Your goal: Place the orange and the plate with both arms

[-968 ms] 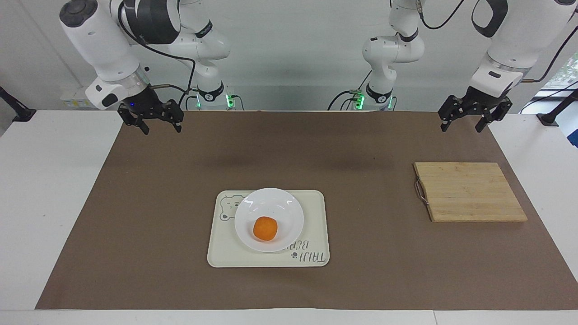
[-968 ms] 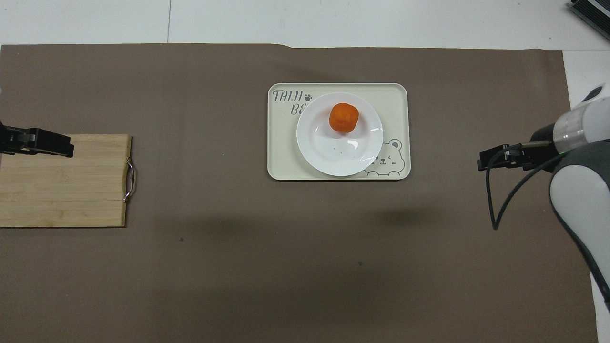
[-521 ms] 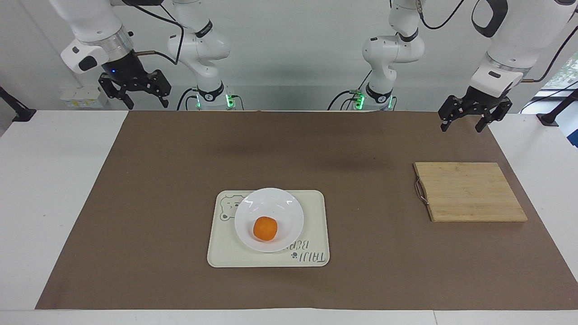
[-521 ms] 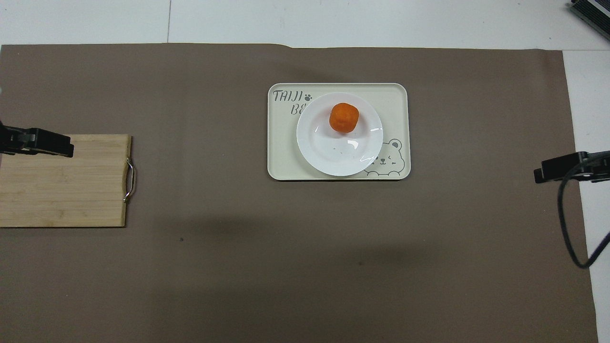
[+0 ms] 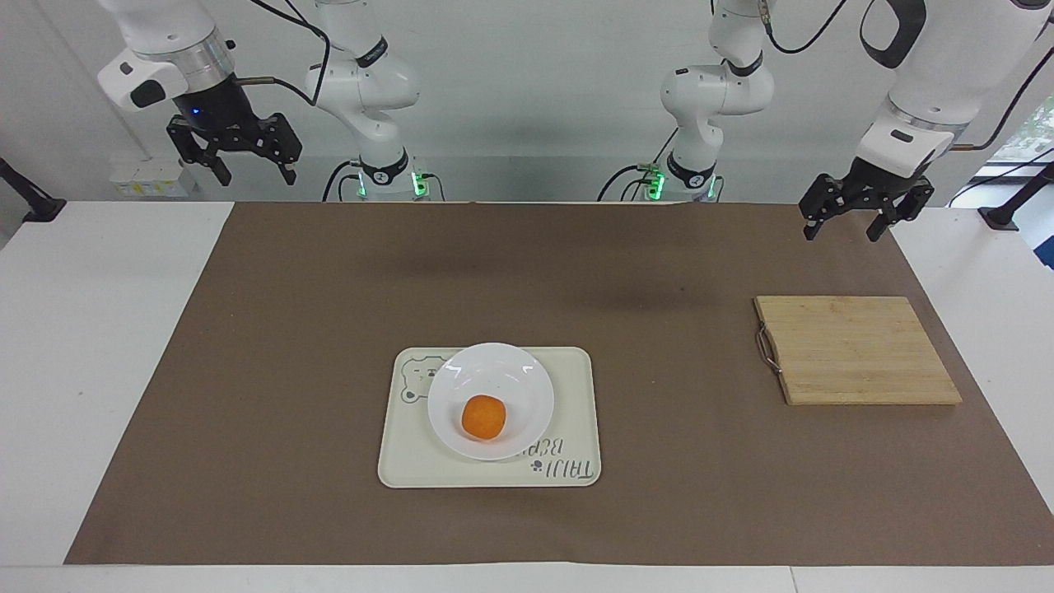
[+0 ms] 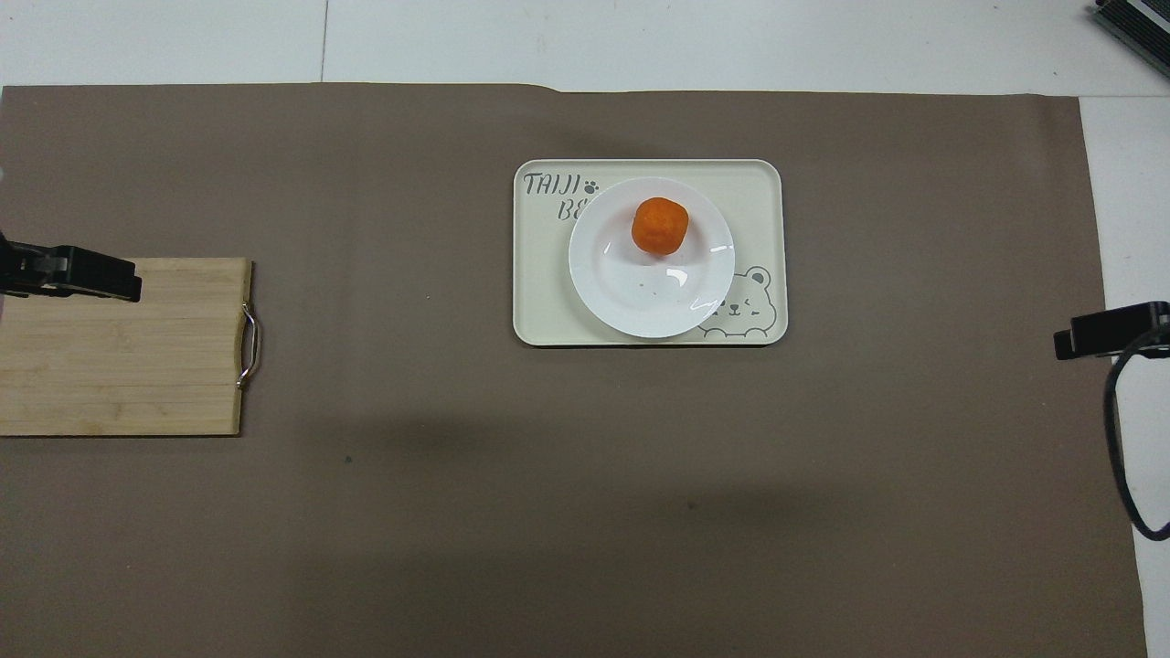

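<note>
The orange point(image 5: 483, 416) is sitting on the plate point(image 5: 527, 383) on the tray point(image 5: 576, 412) while the left gripper point(image 5: 852, 221) and right gripper point(image 5: 250, 169) are hanging spread, empty, at the table's ends.

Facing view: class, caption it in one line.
Orange on plate on tray; right gripper and left gripper raised, open.

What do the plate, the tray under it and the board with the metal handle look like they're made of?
The plate looks like glazed ceramic, possibly melamine: plain white with bright glossy highlights. The tray seems matte cream plastic with rounded corners and a printed bear and lettering. The board looks like bamboo or wood: pale strips with visible grain, an unglossy finish and a wire handle at one edge.
</note>
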You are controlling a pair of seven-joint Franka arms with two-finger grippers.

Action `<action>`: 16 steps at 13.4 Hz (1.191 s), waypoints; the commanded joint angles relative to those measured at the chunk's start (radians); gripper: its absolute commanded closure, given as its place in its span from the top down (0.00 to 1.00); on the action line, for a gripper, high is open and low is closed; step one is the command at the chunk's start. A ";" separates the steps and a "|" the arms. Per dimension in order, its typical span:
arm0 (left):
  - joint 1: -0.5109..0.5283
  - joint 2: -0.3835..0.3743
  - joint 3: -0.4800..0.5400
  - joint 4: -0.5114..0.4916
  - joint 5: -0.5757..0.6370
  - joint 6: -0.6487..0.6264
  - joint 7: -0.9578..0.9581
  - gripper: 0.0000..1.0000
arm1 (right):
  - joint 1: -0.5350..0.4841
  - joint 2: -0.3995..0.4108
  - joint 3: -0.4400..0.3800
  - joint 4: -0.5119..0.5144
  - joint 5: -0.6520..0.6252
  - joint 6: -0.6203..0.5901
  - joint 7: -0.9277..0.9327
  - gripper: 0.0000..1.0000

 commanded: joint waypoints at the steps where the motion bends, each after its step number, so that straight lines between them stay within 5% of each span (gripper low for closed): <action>1: -0.002 0.003 0.006 0.011 -0.003 -0.017 0.013 1.00 | -0.003 -0.025 0.006 -0.032 -0.033 0.023 0.010 1.00; 16: -0.002 0.003 0.006 0.011 -0.003 -0.017 0.013 1.00 | -0.003 -0.021 0.006 -0.035 -0.050 0.029 -0.018 1.00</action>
